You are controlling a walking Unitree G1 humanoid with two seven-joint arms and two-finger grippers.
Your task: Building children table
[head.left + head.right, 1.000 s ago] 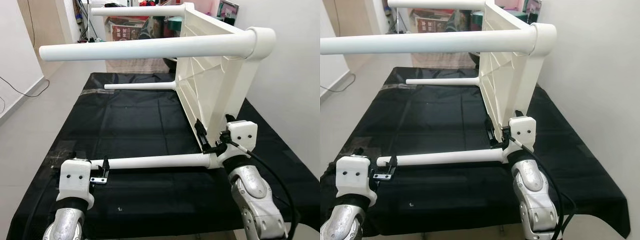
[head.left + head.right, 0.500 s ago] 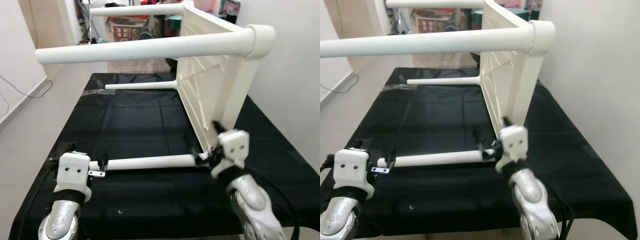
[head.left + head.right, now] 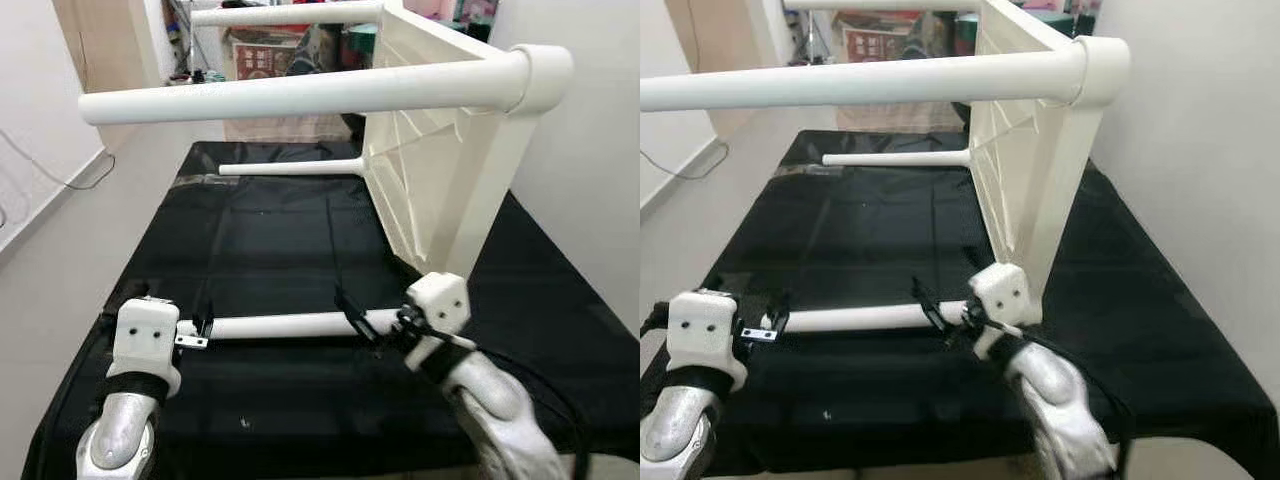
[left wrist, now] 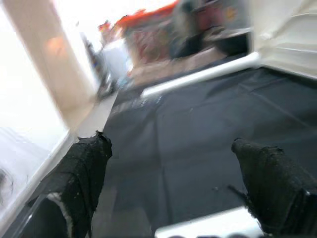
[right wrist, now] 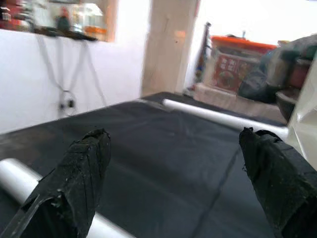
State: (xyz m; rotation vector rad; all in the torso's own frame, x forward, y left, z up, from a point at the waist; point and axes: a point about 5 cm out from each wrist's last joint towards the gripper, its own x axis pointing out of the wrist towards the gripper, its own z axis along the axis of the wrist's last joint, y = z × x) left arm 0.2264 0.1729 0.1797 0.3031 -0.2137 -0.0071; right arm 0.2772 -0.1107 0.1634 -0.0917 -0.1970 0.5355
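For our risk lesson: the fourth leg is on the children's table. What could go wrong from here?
1. The near lower leg is round and lies on the black cloth. The left tool and right tool are open around it, so a nudge may shift it and the tabletop.
2. The tabletop stands on its edge, so a bump from the right arm might topple it.

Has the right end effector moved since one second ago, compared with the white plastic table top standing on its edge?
Yes. The right end effector has moved toward the robot's left, away from the white plastic table top, along the near lower white leg.
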